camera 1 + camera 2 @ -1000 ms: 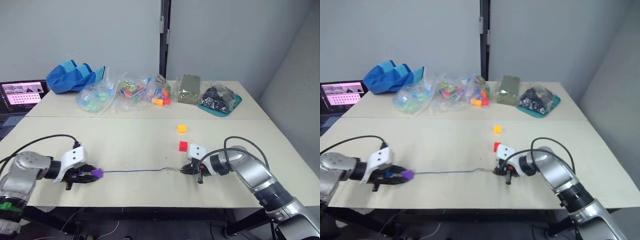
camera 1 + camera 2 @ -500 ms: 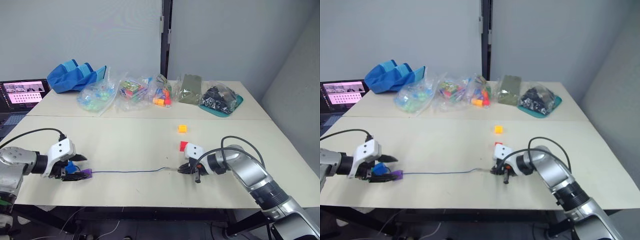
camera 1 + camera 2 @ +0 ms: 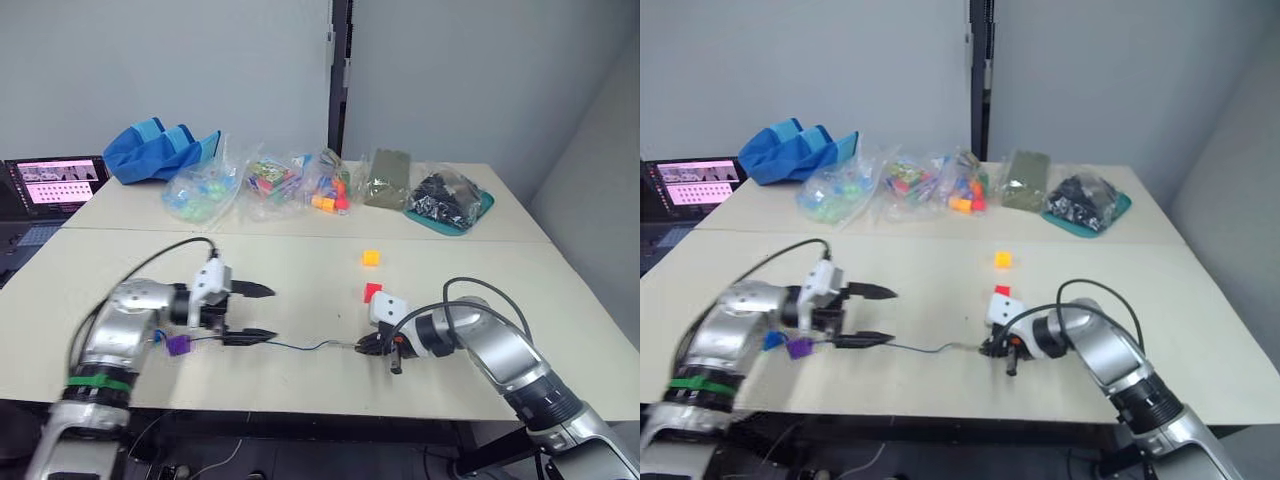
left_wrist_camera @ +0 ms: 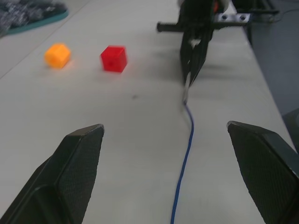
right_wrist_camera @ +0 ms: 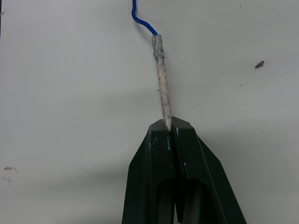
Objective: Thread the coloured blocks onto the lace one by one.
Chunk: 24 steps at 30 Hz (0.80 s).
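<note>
The lace [image 3: 300, 346] lies along the table's front part, a thin blue cord. My right gripper [image 3: 362, 346] is shut on its pale stiff tip [image 5: 161, 79]. At the cord's other end sit a purple block [image 3: 178, 345] and a blue block [image 3: 771, 341] just behind it. My left gripper [image 3: 262, 313] is open above the cord, a little right of the purple block, with nothing between its fingers. A red block [image 3: 372, 292] rests just beyond my right gripper, and an orange block [image 3: 371, 258] lies farther back. Both show in the left wrist view, red block [image 4: 114, 58] and orange block [image 4: 57, 54].
Along the back stand a blue cloth bag [image 3: 160, 150], clear bags of toy pieces [image 3: 270, 183], a green pouch [image 3: 386, 178] and a teal tray of black parts [image 3: 446, 198]. A laptop [image 3: 55, 180] sits at the far left. Black cables loop from both wrists.
My left gripper has let go of the purple block, opened wide and moved right along the cord past the block. The right gripper still pinches the tip. The camera has shifted slightly.
</note>
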### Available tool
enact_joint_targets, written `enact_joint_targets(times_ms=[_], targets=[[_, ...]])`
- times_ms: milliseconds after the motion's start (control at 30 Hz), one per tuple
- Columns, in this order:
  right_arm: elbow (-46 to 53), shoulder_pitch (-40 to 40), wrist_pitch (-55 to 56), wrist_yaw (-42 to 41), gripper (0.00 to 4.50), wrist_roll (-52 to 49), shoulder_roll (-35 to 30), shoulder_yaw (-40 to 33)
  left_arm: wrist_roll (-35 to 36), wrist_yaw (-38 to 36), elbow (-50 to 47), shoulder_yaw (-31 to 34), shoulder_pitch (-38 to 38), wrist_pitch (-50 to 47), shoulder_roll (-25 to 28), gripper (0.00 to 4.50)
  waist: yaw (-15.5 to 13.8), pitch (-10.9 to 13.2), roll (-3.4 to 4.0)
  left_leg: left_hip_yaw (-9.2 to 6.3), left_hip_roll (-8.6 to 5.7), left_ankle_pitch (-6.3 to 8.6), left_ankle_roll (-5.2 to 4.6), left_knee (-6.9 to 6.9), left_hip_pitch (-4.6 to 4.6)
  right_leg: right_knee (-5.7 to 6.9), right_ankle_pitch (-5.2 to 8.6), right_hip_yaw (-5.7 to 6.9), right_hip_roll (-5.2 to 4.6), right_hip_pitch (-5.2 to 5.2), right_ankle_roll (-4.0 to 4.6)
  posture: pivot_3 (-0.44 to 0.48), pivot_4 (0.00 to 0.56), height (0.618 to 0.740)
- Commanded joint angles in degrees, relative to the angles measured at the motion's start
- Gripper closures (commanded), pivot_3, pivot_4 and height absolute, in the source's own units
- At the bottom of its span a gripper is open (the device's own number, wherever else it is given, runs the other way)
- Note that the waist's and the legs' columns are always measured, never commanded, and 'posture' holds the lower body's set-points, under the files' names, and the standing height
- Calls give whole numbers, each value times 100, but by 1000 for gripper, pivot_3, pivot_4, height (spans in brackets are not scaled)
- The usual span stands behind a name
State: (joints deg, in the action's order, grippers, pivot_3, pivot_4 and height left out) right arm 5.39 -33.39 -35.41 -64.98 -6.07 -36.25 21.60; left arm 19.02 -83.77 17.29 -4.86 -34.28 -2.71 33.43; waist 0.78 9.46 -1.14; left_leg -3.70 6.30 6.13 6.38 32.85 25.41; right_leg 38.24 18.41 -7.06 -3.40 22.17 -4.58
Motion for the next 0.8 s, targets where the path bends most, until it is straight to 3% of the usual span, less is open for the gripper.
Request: enact_joint_targets(times_ms=[33, 367, 533, 800], targets=[[246, -5, -107, 14, 4500, -135, -18, -116, -282, 194, 101, -399, -136, -40, -339, 49, 9, 0, 0, 0, 0, 0, 0, 0, 0, 0, 0, 0, 0, 0, 0, 0, 150, 740], [435, 88, -276, 129, 4500, -207, -108, -161, -500, 400, 717, -708, -71, 351, -1068, 49, 20, 0, 0, -2, 0, 0, -1, 1, 0, 3, 0, 0, 1, 0, 0, 0, 150, 740], [483, 117, -295, 182, 4500, -243, -142, -149, -627, 403, 922, -789, -63, 477, -1188, 1524, 9, 0, 0, -2, -1, 0, -1, 1, 0, 2, 0, -1, 1, 0, 0, 0, 150, 740], [517, 118, -327, 226, 4500, -281, -175, -149, -752, 476, 1048, -785, -86, 569, -1253, 1524, 11, 0, 0, -2, -1, 0, -1, 1, -1, 2, 0, 0, 1, 0, 0, 0, 150, 740]])
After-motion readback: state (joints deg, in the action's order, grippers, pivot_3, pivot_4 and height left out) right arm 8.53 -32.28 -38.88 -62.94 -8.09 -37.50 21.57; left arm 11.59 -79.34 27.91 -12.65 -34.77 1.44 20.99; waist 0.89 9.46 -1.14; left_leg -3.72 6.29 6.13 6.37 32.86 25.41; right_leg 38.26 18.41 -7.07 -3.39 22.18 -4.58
